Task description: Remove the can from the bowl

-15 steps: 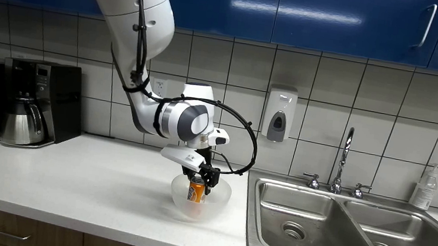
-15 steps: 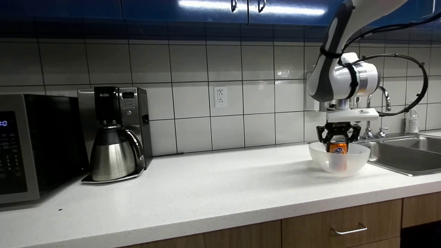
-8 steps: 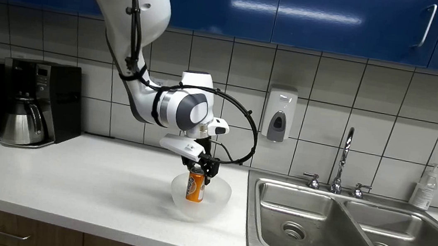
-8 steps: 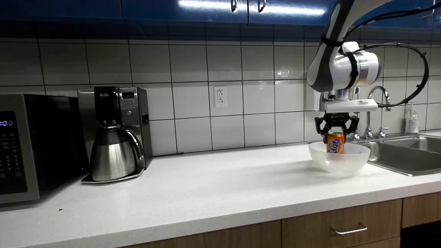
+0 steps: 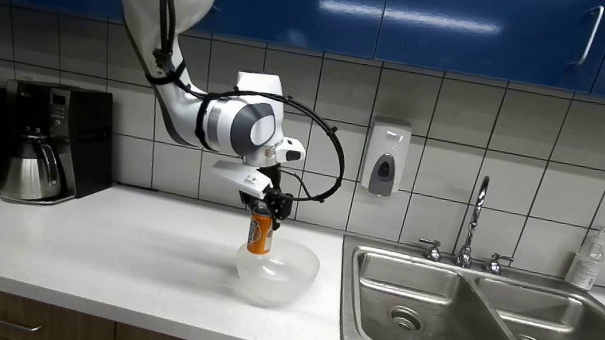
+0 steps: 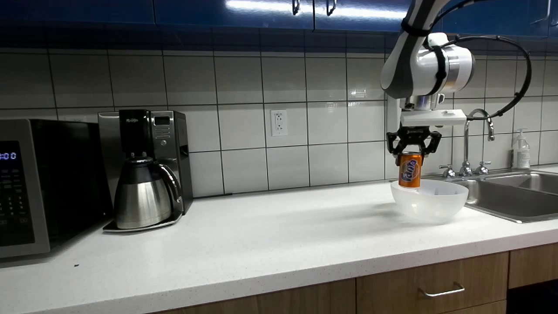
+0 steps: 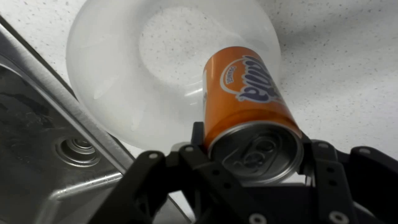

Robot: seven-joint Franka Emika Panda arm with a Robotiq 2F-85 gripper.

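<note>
we see the claw (image 6: 410, 160) clamped on the can (image 6: 409, 173) near its top; most of it hangs nearly upright beneath the claw, over one side of the bowl (image 6: 433, 206) on the surface (image 6: 270, 235).

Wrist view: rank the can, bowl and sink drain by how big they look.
Largest: bowl, though cut off at the top.
Middle: can, looking bigger for being nearest of the three.
Smallest: sink drain.
</note>
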